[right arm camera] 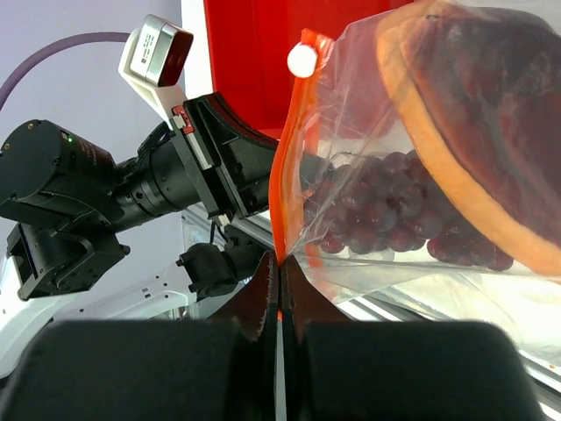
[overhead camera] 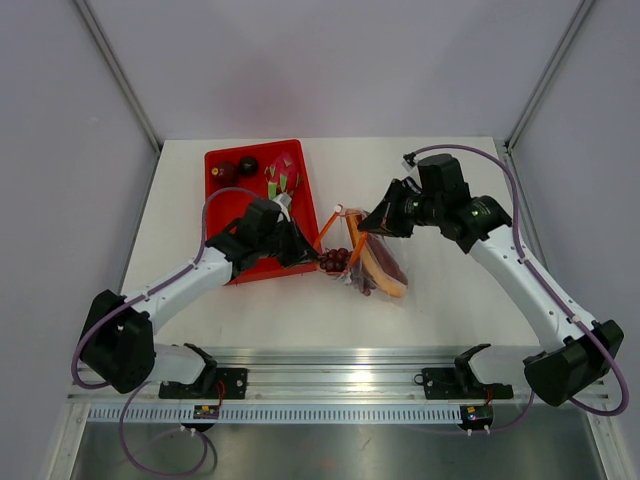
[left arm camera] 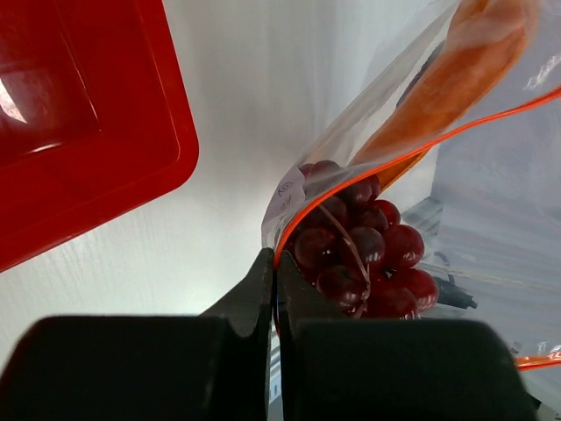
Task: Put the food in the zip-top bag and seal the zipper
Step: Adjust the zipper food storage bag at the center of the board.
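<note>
Jaws of the left gripper (left arm camera: 274, 260) and of the right gripper (right arm camera: 280, 263): I see both pinched closed on the orange zipper (right arm camera: 282, 175), at separate spots along it. The zip-top bag (overhead camera: 378, 265) hangs between them, just right of the red bin (overhead camera: 250, 147). Food (left arm camera: 368, 254) inside the bag: dark red grapes and an orange-rimmed slice. More pieces lie at the bin's far end.

Nothing legible showed in any view: no word, brand or number could be read. The small white label (left arm camera: 287, 195) on the zip-top bag (left arm camera: 491, 158), left of centre in the left wrist view, bore faint grey marks too blurred to make out. Two small dark tags (overhead camera: 207, 411) on the rail (overhead camera: 340, 412), along the bottom of the top view, were too small to read.
</note>
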`<state>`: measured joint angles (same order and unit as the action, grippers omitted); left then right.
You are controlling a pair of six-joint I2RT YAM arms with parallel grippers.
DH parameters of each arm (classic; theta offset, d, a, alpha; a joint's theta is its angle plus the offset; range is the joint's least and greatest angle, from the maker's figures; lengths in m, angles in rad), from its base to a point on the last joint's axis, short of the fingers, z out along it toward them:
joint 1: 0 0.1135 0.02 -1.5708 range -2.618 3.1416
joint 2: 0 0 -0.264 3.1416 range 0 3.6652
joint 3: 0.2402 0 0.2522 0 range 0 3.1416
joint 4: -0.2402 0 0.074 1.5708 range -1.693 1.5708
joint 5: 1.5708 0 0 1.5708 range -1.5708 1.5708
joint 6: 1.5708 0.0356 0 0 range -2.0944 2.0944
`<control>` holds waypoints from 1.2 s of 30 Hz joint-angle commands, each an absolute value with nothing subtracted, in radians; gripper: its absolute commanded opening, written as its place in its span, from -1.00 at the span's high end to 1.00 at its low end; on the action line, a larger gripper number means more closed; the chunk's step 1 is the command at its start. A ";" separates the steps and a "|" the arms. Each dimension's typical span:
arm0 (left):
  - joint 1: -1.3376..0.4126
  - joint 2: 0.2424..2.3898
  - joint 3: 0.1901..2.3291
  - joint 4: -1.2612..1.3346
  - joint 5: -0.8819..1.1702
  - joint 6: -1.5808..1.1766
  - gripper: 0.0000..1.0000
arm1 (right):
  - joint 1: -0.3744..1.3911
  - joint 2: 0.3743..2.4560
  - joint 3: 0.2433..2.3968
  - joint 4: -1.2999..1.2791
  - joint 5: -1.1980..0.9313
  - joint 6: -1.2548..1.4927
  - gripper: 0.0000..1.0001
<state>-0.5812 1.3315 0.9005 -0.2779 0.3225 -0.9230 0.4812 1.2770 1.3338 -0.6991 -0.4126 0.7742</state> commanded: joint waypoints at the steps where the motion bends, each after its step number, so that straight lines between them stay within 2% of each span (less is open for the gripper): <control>1: -0.589 1.336 0.919 -0.241 0.362 -0.923 1.00 | 0.479 1.273 1.345 -0.633 -0.424 0.772 1.00; 8: -0.638 1.284 1.087 -0.314 0.411 -0.920 1.00 | 0.477 1.250 1.440 -0.770 -0.342 0.700 1.00; 12: -0.741 1.313 1.195 -0.319 0.408 -0.936 1.00 | 0.477 1.200 1.482 -0.844 -0.240 0.649 1.00; 19: -0.781 1.431 1.247 -0.317 0.390 -0.924 1.00 | 0.477 1.192 1.229 -0.931 -0.020 0.588 1.00; 21: -0.778 1.460 1.306 -0.363 0.397 -0.910 1.00 | 0.477 1.180 1.262 -0.983 -0.012 0.578 1.00; 25: -0.781 1.453 1.438 -0.405 0.410 -0.884 1.00 | 0.479 1.115 1.484 -1.048 0.055 0.548 1.00; 28: -0.781 1.424 1.496 -0.456 0.361 -0.855 1.00 | 0.477 1.083 1.531 -1.091 0.090 0.538 1.00; 30: -0.781 1.424 1.474 -0.454 0.328 -0.845 1.00 | 0.477 1.059 1.465 -1.071 0.106 0.543 1.00; 33: -0.787 1.483 1.381 -0.390 0.365 -0.883 1.00 | 0.477 1.063 1.225 -1.016 0.088 0.563 1.00; 36: -0.813 1.572 1.361 -0.383 0.397 -0.891 1.00 | 0.479 1.091 1.210 -1.012 0.054 0.578 1.00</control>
<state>-0.7940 1.4887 1.3903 -0.4179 0.3603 -0.8772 0.4812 1.0138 1.2491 -1.0172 0.0593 0.5720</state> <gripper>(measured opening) 0.005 0.009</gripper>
